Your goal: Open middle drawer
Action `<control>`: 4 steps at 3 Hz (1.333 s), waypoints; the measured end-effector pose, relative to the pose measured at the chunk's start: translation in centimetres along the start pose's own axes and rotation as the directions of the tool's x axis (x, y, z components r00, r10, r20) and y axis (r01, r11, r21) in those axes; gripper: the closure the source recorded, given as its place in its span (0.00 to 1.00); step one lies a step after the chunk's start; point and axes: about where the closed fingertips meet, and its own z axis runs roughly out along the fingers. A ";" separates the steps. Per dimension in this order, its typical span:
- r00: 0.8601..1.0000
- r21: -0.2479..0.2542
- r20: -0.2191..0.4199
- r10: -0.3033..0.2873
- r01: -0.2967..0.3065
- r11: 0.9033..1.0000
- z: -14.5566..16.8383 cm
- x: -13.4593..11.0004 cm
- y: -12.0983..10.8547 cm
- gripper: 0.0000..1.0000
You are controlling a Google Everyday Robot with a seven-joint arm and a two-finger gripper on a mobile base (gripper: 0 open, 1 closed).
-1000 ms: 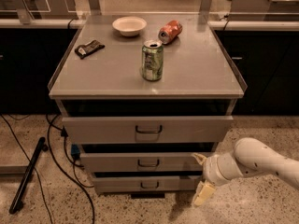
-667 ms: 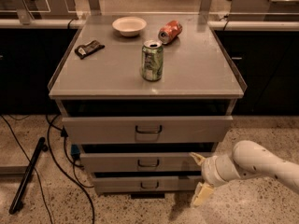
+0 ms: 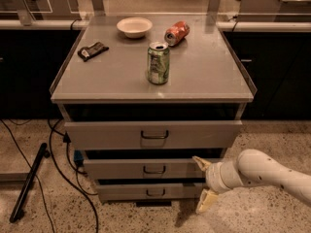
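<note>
The middle drawer (image 3: 121,169) is the shallow grey front with a small dark bar handle (image 3: 154,169), between the taller top drawer (image 3: 107,135) and the bottom drawer (image 3: 126,192). My gripper (image 3: 203,182) is at the right end of the middle drawer, low and right of the cabinet. It is open, with pale fingers spread one above the other. The upper fingertip (image 3: 199,161) is by the drawer's top right corner, and the lower one (image 3: 206,202) hangs beside the bottom drawer. The gripper holds nothing and is well right of the handle.
On the cabinet top (image 3: 204,76) stand a green can (image 3: 158,63), a red can lying on its side (image 3: 176,32), a white bowl (image 3: 134,26) and a dark packet (image 3: 92,51). Black cables (image 3: 58,164) and a black bar (image 3: 29,181) lie on the floor at left.
My gripper has moved a little to the left, closer to the right end of the middle drawer. The drawers have not moved.
</note>
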 end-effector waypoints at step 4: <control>0.996 -0.027 -0.080 0.051 -0.053 0.998 4.8 3.9 -4.1 0.00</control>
